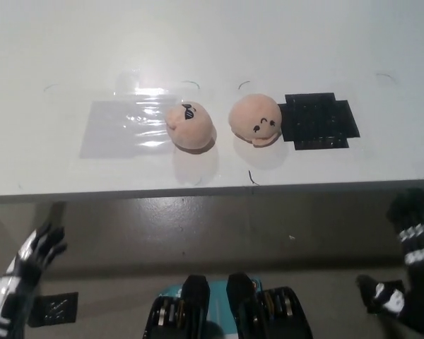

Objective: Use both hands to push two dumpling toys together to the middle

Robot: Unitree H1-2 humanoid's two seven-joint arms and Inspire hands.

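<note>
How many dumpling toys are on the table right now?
2. The left dumpling toy lies on the clear film patch's right edge; the right dumpling toy lies beside the black mat. A small gap separates them. None seem hidden.
</note>
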